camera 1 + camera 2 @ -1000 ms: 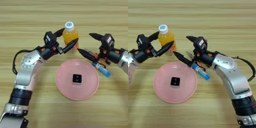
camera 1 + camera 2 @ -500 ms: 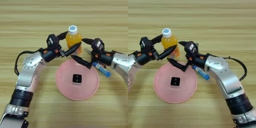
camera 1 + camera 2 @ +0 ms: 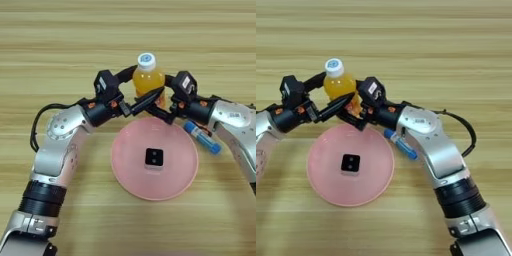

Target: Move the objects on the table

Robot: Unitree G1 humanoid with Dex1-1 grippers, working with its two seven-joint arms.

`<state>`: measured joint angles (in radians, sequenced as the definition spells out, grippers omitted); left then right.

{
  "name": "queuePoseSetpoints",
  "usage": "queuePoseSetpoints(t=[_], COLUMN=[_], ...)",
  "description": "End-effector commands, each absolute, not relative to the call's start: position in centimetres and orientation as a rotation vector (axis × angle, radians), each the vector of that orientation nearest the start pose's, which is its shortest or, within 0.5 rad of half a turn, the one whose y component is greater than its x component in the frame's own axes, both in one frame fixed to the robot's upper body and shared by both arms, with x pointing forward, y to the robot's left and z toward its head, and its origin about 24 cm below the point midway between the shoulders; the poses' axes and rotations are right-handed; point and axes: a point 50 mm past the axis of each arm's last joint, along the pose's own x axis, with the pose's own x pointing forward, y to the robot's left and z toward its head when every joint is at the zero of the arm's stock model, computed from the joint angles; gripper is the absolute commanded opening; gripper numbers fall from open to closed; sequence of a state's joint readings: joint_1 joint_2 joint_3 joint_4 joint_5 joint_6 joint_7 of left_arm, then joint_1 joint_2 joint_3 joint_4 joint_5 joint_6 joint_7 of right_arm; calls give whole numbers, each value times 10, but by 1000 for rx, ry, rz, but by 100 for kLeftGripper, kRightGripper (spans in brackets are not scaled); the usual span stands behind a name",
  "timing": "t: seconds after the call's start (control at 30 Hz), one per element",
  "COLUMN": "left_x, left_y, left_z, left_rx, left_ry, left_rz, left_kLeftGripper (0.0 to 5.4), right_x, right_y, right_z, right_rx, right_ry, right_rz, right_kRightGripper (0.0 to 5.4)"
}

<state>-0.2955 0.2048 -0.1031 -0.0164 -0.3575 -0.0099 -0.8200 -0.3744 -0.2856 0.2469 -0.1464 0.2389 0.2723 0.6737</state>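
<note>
A wooden tabletop (image 3: 60, 45) is shown from above. An orange-drink bottle (image 3: 148, 80) with a white cap is seen upright just behind the far rim of a pink plate (image 3: 125, 165). A black cube (image 3: 154, 157) with pale dots is seen lying near the middle of the plate. A blue tube (image 3: 202, 138) is seen lying on the tabletop just beside the plate's right rim, partly covered by the right arm.

The left pincer (image 3: 142, 90) is brought in from the left with its fingers spread: one finger is passed behind the bottle and the other is laid across its front, so that the bottle is bracketed between them. Firm contact on both sides cannot be made out.

The right pincer (image 3: 162, 102) is brought in from the right, close against the bottle's lower right side and over the plate's far rim. Its fingers are seen parted, one toward the bottle's side and one lower, crossing close to the left pincer's front finger. Nothing is seen pinched by it.

Both forearms are held well above the tabletop, converging on the bottle
</note>
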Motion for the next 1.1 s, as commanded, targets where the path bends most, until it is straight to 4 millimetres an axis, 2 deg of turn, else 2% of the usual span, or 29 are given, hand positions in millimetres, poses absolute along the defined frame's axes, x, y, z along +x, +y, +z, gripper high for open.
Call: queuePoseSetpoints(t=[0.03, 0.5, 0.57, 0.8, 1.1], left_x=[278, 280, 278, 267, 266], left_y=[106, 109, 110, 108, 115], left_z=[129, 132, 133, 137, 148], left_rx=[-13, 3, 3, -4, -72], left_ry=[-340, -348, -359, -417, -498], left_rz=[-1028, -1018, -1032, -1102, -1014], left_kLeftGripper=[349, 352, 393, 462, 540], right_x=[282, 283, 285, 289, 291], right_y=[-83, -86, -89, -95, -112], right_z=[143, 150, 150, 150, 150], right_rx=[-186, -165, -159, -127, -83], right_ry=[-171, -184, -181, -182, -192], right_rz=[1020, 1004, 987, 942, 865], right_kRightGripper=[346, 346, 346, 344, 344])
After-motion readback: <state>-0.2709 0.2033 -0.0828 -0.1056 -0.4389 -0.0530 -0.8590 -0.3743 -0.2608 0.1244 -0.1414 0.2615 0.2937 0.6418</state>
